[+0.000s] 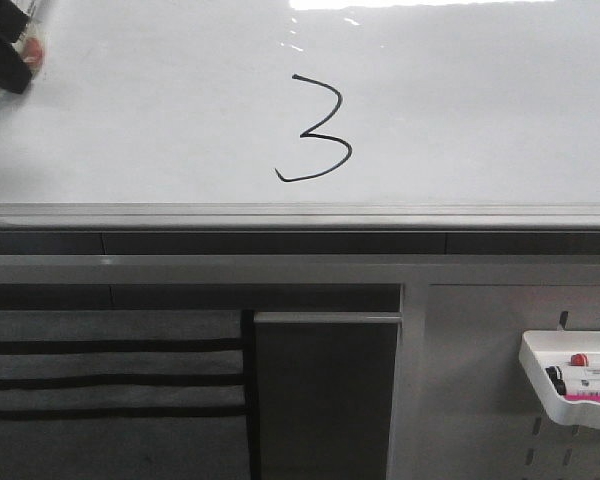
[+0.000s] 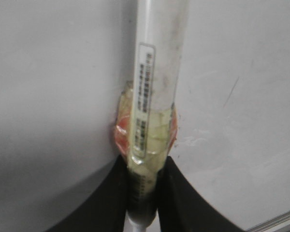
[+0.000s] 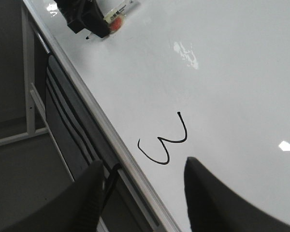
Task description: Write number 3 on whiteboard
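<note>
**Digit drawn, marker held clear at the upper left**

The number 3 [image 1: 315, 130] is judged complete, so the step in hand is taken to be setting the marker down. It would be done well if the marker [image 2: 157, 82] were set down on the whiteboard [image 1: 500, 120] away from the wet ink, so that no stray line or smear is left.

The left gripper [image 1: 5, 55], at the upper left of the front view, is clamped on the marker, whose barrel is wrapped in tape where the fingers [image 2: 106, 203] grip it. The right gripper [image 3: 145, 193] is seen with its fingers spread and nothing between them, low in the right wrist view.

The digit is found at upper centre of the front view: thin, black, angular on top, rounded below, with a tail swept left. It is well apart from the marker.
</note>
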`<state>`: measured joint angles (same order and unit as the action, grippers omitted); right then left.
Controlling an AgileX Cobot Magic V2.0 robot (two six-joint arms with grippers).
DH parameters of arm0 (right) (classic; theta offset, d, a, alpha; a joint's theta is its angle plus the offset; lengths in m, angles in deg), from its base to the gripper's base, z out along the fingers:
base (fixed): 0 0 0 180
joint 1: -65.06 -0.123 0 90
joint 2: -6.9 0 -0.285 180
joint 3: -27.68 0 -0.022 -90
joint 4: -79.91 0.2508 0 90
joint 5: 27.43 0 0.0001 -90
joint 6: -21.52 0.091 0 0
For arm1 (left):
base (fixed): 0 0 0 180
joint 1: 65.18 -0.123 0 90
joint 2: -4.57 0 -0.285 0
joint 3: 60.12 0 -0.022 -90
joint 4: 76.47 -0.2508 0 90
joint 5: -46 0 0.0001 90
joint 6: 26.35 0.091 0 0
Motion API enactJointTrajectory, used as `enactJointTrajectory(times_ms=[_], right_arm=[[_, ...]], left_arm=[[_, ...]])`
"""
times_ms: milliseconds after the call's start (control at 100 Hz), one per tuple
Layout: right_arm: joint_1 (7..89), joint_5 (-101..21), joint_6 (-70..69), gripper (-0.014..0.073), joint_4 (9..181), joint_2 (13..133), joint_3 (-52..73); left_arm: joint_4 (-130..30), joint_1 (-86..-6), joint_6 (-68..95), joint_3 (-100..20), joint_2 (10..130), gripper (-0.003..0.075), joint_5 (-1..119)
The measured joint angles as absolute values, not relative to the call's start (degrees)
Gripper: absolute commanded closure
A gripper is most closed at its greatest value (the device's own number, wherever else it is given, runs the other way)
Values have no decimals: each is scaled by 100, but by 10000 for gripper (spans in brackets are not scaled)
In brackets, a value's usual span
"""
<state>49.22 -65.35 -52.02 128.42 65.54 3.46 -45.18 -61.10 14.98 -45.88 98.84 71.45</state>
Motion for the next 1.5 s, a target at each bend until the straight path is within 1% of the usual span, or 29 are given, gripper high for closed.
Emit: enactJointTrajectory(times_ms=[100,170,220,370,550,640,700,800,860,940,980,1060,1090,1140,1150,1160,1200,1220,1330,1500], right_arm=[[4922,-6510,-4773,260,12842,6554,346],[4922,-6464,-4400,260,12822,6514,346],[4922,-6421,-3987,260,12695,6468,346],[5021,-6413,-2307,260,11581,6343,346],[5553,-6944,88,260,9836,6321,346],[5877,-7219,835,260,9375,6286,274],[6079,-7272,1090,260,9224,6192,153],[6265,-7166,1361,275,9151,5918,-205],[6305,-6959,1412,319,9139,5669,-511],[6318,-6553,1435,417,9139,5308,-910],[6318,-6332,1449,498,9139,5094,-1117],[6318,-5964,1342,618,9139,4674,-1469],[6318,-5853,1274,661,9139,4499,-1568],[6318,-5673,1151,662,9139,4275,-1722],[6318,-5626,1150,662,9139,4246,-1743],[6318,-5602,1117,662,9139,4192,-1782],[6318,-5463,1080,662,9139,4072,-1889],[6318,-5415,1068,662,9139,4012,-1920],[6318,-5368,1043,662,9139,3868,-2098],[6318,-5368,1043,662,9139,3855,-2199]], left_arm=[[-4518,-6110,1498,-4588,9847,445,7201],[-4529,-6110,1484,-4588,9770,391,7286],[-4537,-6110,1484,-4588,9664,370,7387],[-4677,-6110,1472,-4588,9099,363,7780],[-5342,-6110,987,-4588,8236,364,8433],[-5940,-6110,450,-4553,7712,366,8786],[-6353,-6110,51,-4401,7302,368,8889],[-6879,-6110,-567,-3870,6599,393,8756],[-7035,-6110,-842,-3373,6101,418,8490],[-7059,-6110,-996,-2706,5470,464,7840],[-7048,-6110,-1032,-2351,5136,489,7446],[-7035,-6110,-1057,-1773,4593,568,6718],[-7026,-6110,-1067,-1542,4393,609,6478],[-7014,-6110,-1081,-1253,4167,658,6072],[-7014,-6110,-1081,-1216,4140,681,5970],[-7003,-6110,-1081,-1145,4089,681,5921],[-6968,-6110,-1085,-986,3979,730,5642],[-6932,-6110,-1085,-904,3928,741,5527],[-6750,-6110,-1095,-598,3825,741,5247],[-6707,-6110,-1095,-265,3825,741,5161]])
